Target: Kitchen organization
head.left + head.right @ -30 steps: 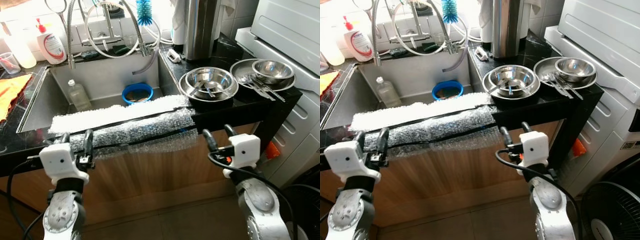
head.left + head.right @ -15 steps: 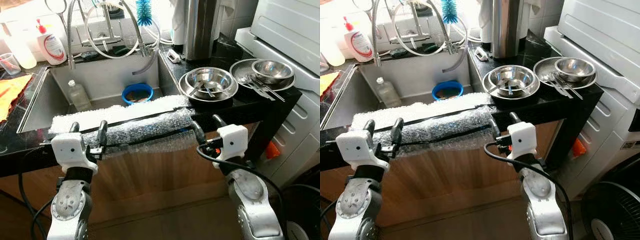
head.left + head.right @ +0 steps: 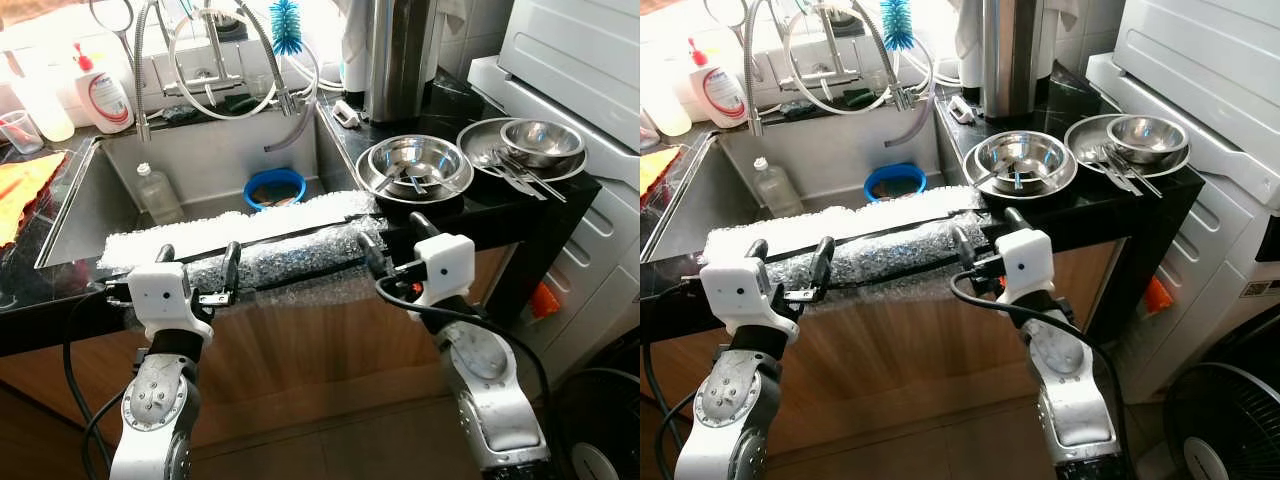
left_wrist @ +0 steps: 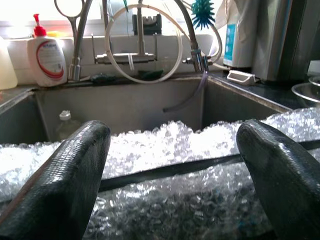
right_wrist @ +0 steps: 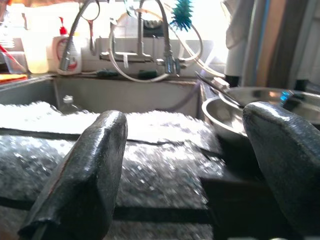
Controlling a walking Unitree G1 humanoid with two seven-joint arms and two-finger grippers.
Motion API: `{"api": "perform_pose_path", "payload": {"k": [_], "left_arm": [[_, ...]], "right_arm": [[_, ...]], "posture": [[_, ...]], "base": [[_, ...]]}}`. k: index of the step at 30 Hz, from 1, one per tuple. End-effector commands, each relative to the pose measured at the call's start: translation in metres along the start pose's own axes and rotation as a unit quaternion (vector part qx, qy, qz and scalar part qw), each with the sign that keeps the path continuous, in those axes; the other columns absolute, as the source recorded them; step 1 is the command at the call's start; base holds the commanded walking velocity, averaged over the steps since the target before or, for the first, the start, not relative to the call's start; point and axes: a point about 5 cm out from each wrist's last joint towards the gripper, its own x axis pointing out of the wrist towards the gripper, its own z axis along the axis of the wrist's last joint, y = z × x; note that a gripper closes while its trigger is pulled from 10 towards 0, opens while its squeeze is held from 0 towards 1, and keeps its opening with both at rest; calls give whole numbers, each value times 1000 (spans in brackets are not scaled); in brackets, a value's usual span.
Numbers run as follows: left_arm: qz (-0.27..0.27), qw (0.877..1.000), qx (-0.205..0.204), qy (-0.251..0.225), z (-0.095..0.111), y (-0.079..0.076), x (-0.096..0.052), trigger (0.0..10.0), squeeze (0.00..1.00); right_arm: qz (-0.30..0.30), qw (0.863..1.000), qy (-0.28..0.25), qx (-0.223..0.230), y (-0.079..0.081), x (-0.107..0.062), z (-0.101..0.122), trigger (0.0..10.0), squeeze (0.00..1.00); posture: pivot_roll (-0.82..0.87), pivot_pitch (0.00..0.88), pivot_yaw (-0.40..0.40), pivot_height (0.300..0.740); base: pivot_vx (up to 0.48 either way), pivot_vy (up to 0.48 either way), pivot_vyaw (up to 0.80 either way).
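Kitchen surroundings on my feed: sink, dishes, appliances.
In the sink (image 3: 200, 150) I see a blue bowl (image 3: 274, 186) at the far wall and a clear plastic bottle (image 3: 158, 193) standing to its left. Behind them are a coiled hose faucet (image 3: 143, 60), a blue bottle brush (image 3: 286, 22) and a white pump bottle (image 3: 103, 95). An orange cloth (image 3: 20, 185) lies far left. On the black tabletop (image 3: 570, 192), right of the sink, nested steel bowls (image 3: 450, 150) hold utensils; beside them a small steel bowl (image 3: 541, 140) sits on a plate, with a tall steel canister (image 3: 400, 55) behind. A white washing machine (image 3: 590, 50) stands at the right, with a fan (image 3: 1230, 420) on the floor near it.
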Motion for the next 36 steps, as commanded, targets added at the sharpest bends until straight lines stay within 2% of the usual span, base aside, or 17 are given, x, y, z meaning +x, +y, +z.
{"api": "perform_pose_path", "payload": {"k": [1,4,8,13,16,19,21,26,30,36], "left_arm": [[10,1000,-1,4,-1,4,1,10000,0],[7,1000,0,2,-1,2,3,10000,0],[5,1000,0,3,-3,2,2,10000,0],[5,1000,-1,6,-4,2,0,10000,0],[5,1000,-1,9,-5,1,-2,10000,0],[3,1000,1,12,-7,1,-2,10000,0],[1,1000,2,12,-6,0,-1,10000,0],[-2,1000,5,13,-7,0,0,10000,0],[0,1000,6,12,-7,0,0,10000,0],[1,1000,6,13,-8,0,-1,10000,0]], "right_arm": [[17,1000,-3,0,6,4,0,10000,0],[20,1000,-8,-14,5,9,2,10000,0],[0,999,-22,-35,-3,20,10,10000,0],[-13,997,-33,-67,-7,20,14,10000,0],[-25,997,-35,-70,-10,20,15,10000,0],[-21,996,-28,-82,-11,22,12,10000,0],[-15,993,-25,-118,-13,29,12,10000,0],[18,989,-12,-148,-11,41,10,10000,0],[21,989,-10,-147,-12,46,9,10000,0],[37,985,5,-170,-9,56,5,10000,0]], "posture": [[-157,0,109,740],[-158,0,109,740],[-160,0,100,740],[-156,0,94,740],[-156,0,94,740],[-155,0,96,740],[-151,0,99,740],[-147,0,99,740],[-139,0,97,740],[-135,0,97,740]], "base": [[0,0,0],[0,0,0],[0,0,0],[0,0,0],[0,0,0],[0,0,0],[0,0,0],[0,0,0],[0,0,0],[0,0,0]]}}
